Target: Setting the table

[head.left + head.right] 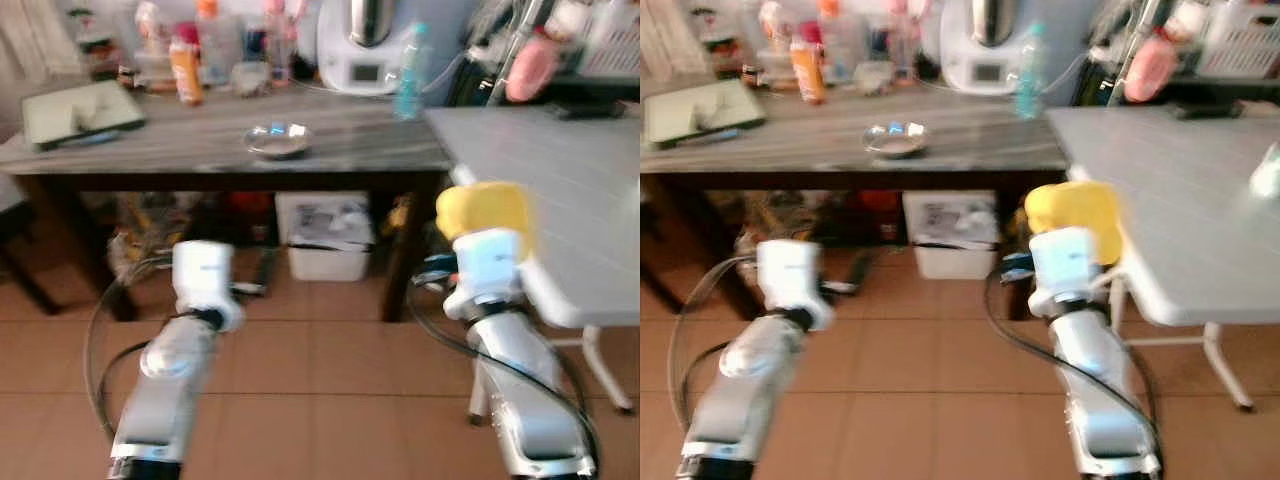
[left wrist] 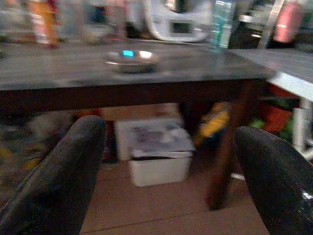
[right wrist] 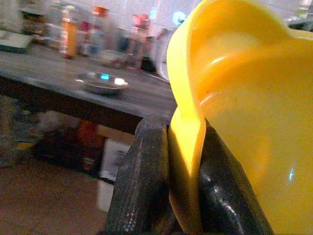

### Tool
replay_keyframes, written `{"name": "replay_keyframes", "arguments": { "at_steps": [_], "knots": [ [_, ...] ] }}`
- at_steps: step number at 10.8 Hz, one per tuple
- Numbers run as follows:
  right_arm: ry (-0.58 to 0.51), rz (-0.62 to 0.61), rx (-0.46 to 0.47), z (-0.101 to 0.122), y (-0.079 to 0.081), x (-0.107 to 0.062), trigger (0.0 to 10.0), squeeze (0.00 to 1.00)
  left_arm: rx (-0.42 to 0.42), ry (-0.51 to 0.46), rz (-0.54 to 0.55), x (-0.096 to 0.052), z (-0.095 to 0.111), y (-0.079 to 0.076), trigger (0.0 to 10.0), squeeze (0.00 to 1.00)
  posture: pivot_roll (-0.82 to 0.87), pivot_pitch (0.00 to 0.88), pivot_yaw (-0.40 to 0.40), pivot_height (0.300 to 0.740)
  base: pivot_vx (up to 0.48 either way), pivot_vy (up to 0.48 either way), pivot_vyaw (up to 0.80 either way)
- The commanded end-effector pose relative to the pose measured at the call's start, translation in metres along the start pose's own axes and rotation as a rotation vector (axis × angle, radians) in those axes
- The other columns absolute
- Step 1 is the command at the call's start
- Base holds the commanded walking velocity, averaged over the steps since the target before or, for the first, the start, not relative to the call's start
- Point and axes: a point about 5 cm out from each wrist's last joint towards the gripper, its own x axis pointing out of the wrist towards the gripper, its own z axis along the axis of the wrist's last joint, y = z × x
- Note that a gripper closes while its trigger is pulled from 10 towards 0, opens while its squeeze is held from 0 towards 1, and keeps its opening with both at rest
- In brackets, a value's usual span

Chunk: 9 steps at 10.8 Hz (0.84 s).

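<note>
Yellow bowl (image 3: pixel 244 112) (black fingers (image 3: pixel 142 186)), grey table (image 1: pixel 560 190)

A white plastic storage bin (image 2: pixel 157 155) with printed paper on top stands on the reddish-brown tiled floor (image 1: pixel 320 370) under the dark wooden tabletop (image 1: pixel 200 140), straight ahead between the left fingers in the left wrist view. Farther back on that tabletop stand a white kitchen appliance with a small display (image 1: pixel 358 50), an orange bottle with a red cap (image 1: pixel 185 65) and a clear blue-tinted plastic bottle (image 1: pixel 410 70). A pink rounded object (image 1: pixel 530 68) hangs beyond them
</note>
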Motion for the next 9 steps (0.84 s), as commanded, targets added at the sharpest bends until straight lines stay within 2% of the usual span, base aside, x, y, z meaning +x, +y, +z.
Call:
{"name": "replay_keyframes", "arguments": {
  "at_steps": [1,6,9],
  "knots": [
    [-0.017,-0.026,-0.023,0.004,-0.0091,-0.0008,10.0,0.0,0.0,-0.01,-0.025,0.003,0.0024,-0.0088,10.0,0.0,-0.02,0.009,0.014,0.74,0.0,0.48,0.0],
    [-0.011,-0.017,-0.024,0.0029,-0.0081,-0.0019,10.0,0.0,0.014,-0.026,-0.011,0.0035,0.0016,-0.0114,10.0,0.0,-0.03,0.017,0.015,0.74,0.0,0.48,0.71],
    [-0.012,-0.042,-0.024,0.003,-0.0109,-0.0029,10.0,0.0,0.037,-0.046,-0.013,0.0045,0.005,-0.0101,10.0,0.0,-0.03,0.015,0.019,0.74,0.0,0.0,0.0]
  ]
}}
